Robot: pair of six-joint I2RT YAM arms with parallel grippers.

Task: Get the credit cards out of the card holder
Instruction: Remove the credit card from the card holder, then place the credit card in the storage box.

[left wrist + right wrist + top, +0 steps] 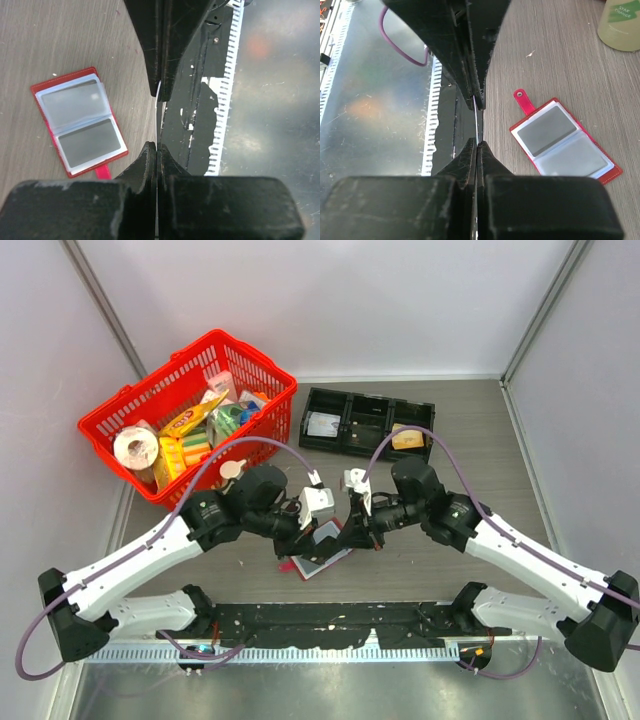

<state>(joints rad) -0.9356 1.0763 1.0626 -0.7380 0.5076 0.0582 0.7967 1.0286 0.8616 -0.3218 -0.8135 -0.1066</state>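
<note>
The card holder [80, 122], a small red wallet, lies open on the wooden table with its snap tab out. Two clear, greyish sleeves show no credit cards inside. It also shows in the top view as the red card holder [308, 564] under the two wrists. One credit card [475, 120] hangs edge-on above the table, a thin pale line. My left gripper [157, 145] is shut on one end of it. My right gripper [477, 143] is shut on the other end, so the two face each other tip to tip.
A red basket [190, 410] of groceries stands at the back left. A black three-compartment tray [367, 422] sits at the back middle. A pale green container [622, 22] stands near the wallet. A black mat and metal strip [330, 625] run along the near edge.
</note>
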